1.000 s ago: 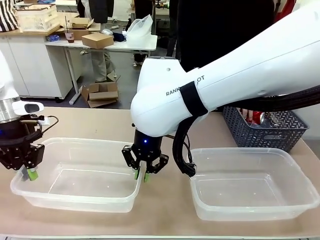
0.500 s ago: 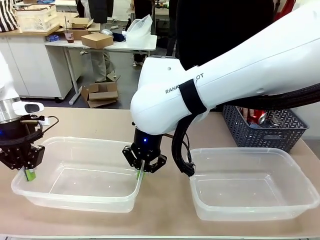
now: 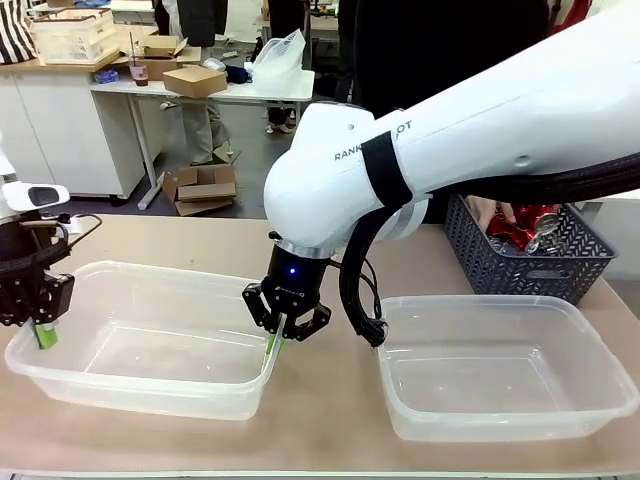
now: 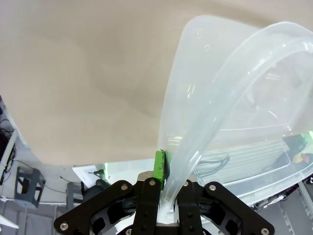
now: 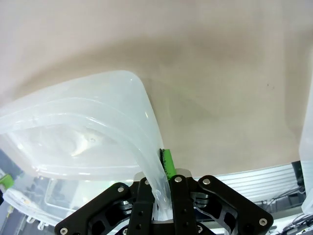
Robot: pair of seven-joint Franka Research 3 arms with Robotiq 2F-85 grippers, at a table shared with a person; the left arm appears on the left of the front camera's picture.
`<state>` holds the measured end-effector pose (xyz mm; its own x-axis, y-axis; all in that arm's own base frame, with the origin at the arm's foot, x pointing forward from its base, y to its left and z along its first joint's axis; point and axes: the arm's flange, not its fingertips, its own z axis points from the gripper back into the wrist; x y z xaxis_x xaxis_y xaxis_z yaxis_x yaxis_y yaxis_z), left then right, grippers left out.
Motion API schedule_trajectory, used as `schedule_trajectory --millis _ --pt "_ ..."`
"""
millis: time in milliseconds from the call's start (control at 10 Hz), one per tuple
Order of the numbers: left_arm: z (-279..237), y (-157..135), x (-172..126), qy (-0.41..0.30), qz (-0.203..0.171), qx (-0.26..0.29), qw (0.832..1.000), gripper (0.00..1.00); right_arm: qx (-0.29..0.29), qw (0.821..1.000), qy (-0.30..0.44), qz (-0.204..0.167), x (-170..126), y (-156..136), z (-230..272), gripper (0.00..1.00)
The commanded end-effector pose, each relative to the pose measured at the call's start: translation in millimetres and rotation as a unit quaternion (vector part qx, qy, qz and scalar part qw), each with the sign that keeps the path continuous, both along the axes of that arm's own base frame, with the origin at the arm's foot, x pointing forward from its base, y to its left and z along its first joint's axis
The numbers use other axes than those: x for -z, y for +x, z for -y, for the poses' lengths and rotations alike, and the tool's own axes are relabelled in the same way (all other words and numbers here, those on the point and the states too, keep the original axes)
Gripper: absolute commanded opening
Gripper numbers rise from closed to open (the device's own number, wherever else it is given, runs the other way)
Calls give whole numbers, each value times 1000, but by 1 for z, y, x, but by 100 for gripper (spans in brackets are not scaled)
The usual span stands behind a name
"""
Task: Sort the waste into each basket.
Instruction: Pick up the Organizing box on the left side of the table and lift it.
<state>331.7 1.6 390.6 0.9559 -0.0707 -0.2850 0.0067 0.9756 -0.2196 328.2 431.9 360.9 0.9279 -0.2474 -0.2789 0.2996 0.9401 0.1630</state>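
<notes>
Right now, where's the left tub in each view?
Front: left tub lower left, left gripper and right gripper pinching its ends.
Left wrist: right side, rim running down into the fingers.
Right wrist: left side, rim running down into the fingers.
Shared landmark: tan table under it.

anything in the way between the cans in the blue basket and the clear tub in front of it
Nothing visible: the blue basket sits just behind the open right tub. A person's hand is at the red cans; the left gripper and right gripper are both shut on the left tub's rim.
</notes>
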Motion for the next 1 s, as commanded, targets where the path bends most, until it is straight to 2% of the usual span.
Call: schedule_trajectory --millis 0,100,200,400,500,600,900 --pt "-23 9 -167 27 50 -70 996 0 -48 997 -22 -55 -103 3 0 0" --pt "-23 10 -175 29 53 -72 996 0 -60 996 -21 -56 -110 2 -3 0" --pt "-27 12 -198 21 42 -64 997 0 -79 995 -36 -51 -135 -3 -13 0" --pt "-31 12 -232 29 65 -82 994 0 -112 991 -52 -52 -180 -9 -29 0" --pt "-34 9 -230 32 73 -102 992 0 -101 993 -48 -41 -197 -9 -30 0" --pt "-16 -9 -225 16 39 -42 998 0 -83 996 8 -22 -194 -10 -25 0" --pt "-16 -9 -225 16 39 -42 998 0 -83 996 8 -22 -194 -10 -25 0"
